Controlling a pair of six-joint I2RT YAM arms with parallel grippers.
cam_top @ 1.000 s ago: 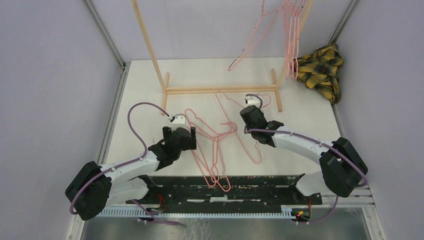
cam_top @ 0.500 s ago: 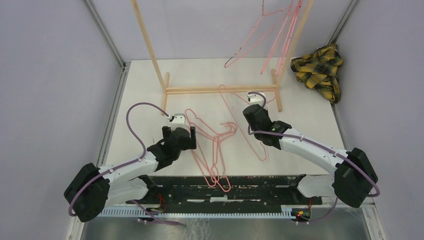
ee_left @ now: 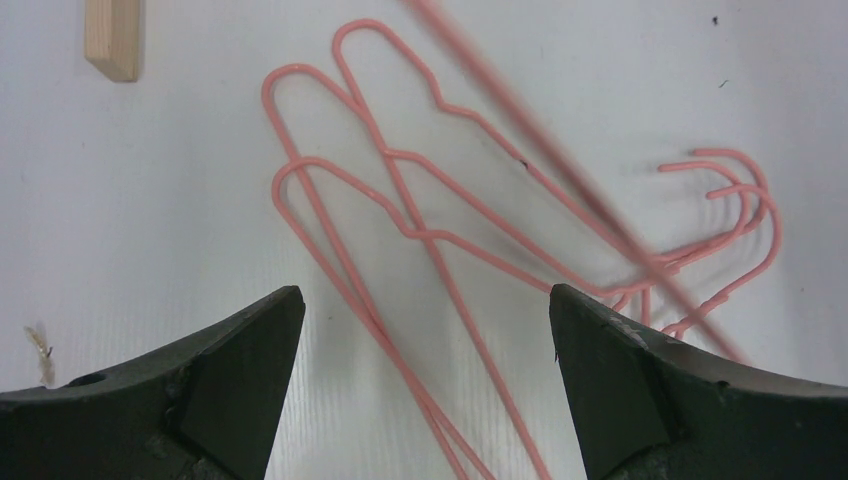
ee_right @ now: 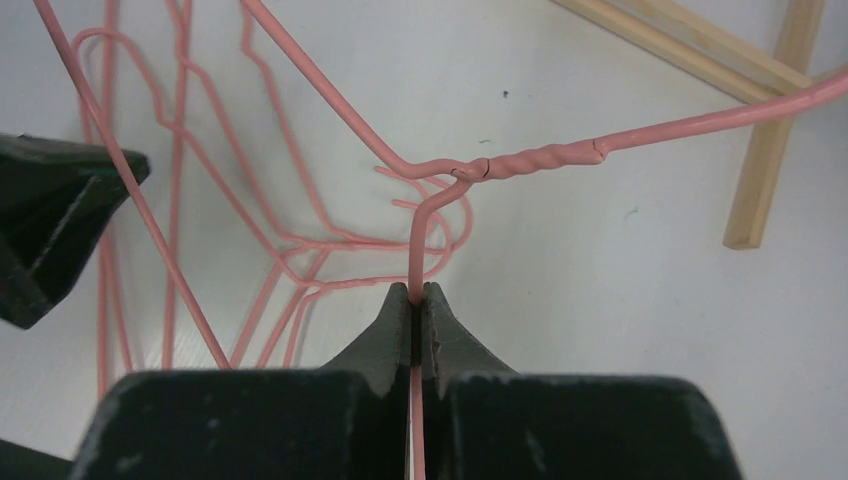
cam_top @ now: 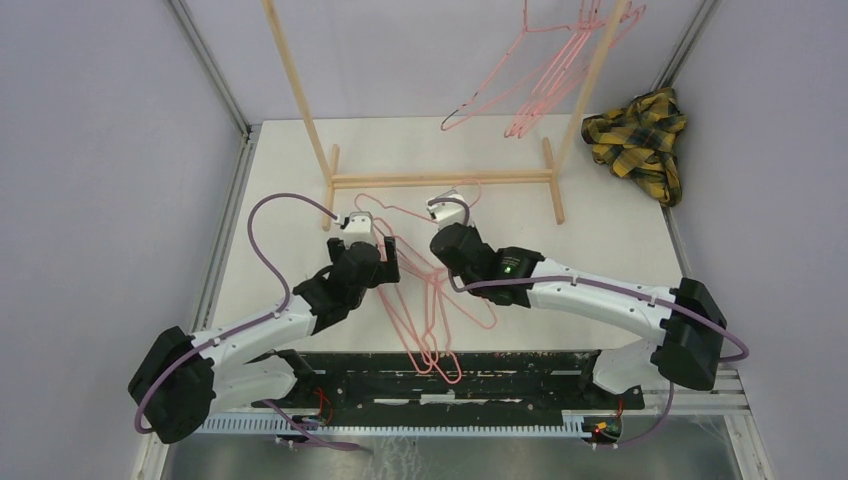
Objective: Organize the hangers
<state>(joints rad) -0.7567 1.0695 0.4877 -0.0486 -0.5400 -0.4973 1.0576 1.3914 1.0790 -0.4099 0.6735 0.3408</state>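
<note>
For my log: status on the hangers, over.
Right gripper shut on a hanger by its shoulder. Left gripper open above loose hangers. Held hanger crosses over them.

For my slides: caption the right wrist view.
Right tool shut on a hanger by its shoulder, over other hangers on the table.

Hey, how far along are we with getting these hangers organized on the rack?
Done: several hangers already hang at the right end of the wooden rack. In hand: the right hand is shut on the shoulder wire of one hanger. Left: a few loose hangers lie tangled on the table below the open left hand, not yet hung.
</note>
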